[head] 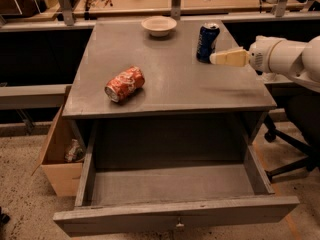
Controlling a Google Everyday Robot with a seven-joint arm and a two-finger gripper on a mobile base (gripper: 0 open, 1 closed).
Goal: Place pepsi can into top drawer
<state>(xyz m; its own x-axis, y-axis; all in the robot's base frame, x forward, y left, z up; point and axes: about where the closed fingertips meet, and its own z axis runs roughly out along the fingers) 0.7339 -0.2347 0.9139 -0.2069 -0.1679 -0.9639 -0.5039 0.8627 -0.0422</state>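
Camera view: claw (216, 59) beside pepsi can (207, 42)

Cream gripper (220, 58) beside dark blue pepsi can (207, 42)
The can stands upright at the grey tabletop (170, 69) rear right, gripper just right of it; wide grey wooden top drawer (175, 216) open below.

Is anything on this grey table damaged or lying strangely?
Yes: the dented red-orange can lies on its side near the table's front edge. The dark blue pepsi can stands upright, the cream gripper beside it.
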